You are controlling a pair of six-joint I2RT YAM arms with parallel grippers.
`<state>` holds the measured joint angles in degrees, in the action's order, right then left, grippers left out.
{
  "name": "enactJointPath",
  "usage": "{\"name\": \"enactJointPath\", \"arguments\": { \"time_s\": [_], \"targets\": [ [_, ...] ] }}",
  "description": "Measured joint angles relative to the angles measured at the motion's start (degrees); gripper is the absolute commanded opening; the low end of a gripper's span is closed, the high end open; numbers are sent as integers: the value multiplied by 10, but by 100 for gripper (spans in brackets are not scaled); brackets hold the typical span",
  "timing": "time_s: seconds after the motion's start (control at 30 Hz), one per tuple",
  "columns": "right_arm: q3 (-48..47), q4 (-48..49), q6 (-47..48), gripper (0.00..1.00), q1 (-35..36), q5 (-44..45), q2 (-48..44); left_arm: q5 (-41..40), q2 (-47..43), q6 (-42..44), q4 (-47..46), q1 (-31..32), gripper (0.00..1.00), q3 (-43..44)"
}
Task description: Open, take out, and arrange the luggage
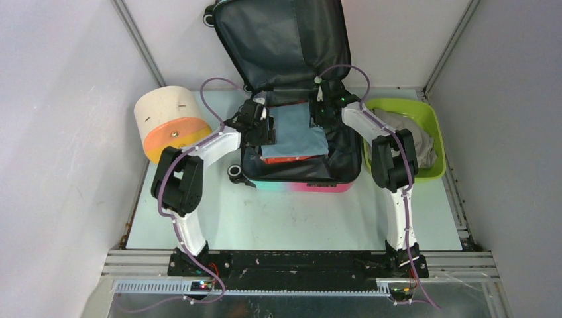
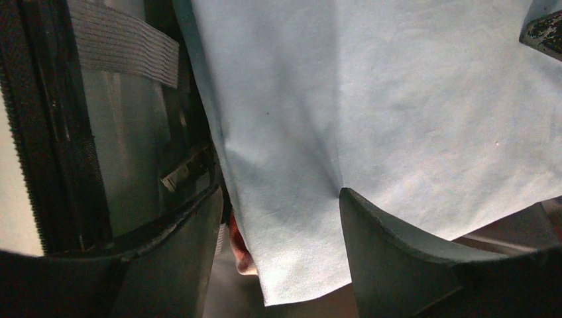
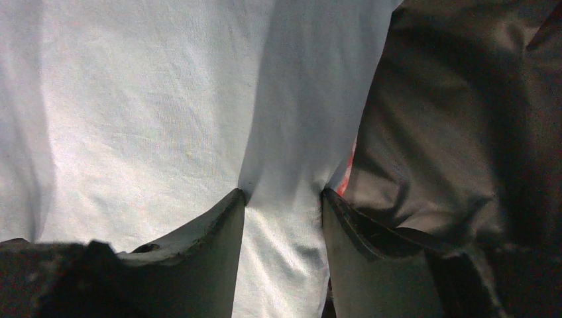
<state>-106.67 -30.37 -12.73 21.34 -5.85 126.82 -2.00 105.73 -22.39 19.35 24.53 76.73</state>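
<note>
Holding nothing with the left claw (image 2: 278, 192), spread astride the blue cloth's (image 1: 295, 132) edge; straddling a ridge of it with the right claw (image 3: 281, 192). Working in the open suitcase (image 1: 298, 186) beneath both. Could lift lopsided on 1 grip, dragging up the orange cloth (image 1: 291, 159) below. Mind the lid (image 1: 278, 40) behind, green tub (image 1: 404, 177) rightward, cylinder (image 1: 173, 122) leftward.

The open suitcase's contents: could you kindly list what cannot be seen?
- Items under the light blue cloth: top view, it covers all but an orange-red edge.
- Inside the green tub: top view, right arm partly covers it.
- Whether the right gripper pinches cloth: right wrist view, too close.
</note>
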Motion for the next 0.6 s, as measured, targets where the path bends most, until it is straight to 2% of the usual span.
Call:
{"name": "enactJointPath", "arguments": {
  "time_s": [0.1, 0.27, 0.33, 0.6],
  "targets": [
    [1, 0, 3, 57, 0, 0, 0, 4, 0, 1, -1, -3, 71, 0],
    [25, 18, 1, 59, -11, -25, -5, 9, 0, 5, -2, -5, 70, 0],
    [47, 35, -7, 57, -25, -59, -11, 10, 0, 6, -2, -6, 70, 0],
    [103, 82, -23, 38, -56, -139, -30, 12, 0, 14, -1, -7, 70, 0]
  ]
}}
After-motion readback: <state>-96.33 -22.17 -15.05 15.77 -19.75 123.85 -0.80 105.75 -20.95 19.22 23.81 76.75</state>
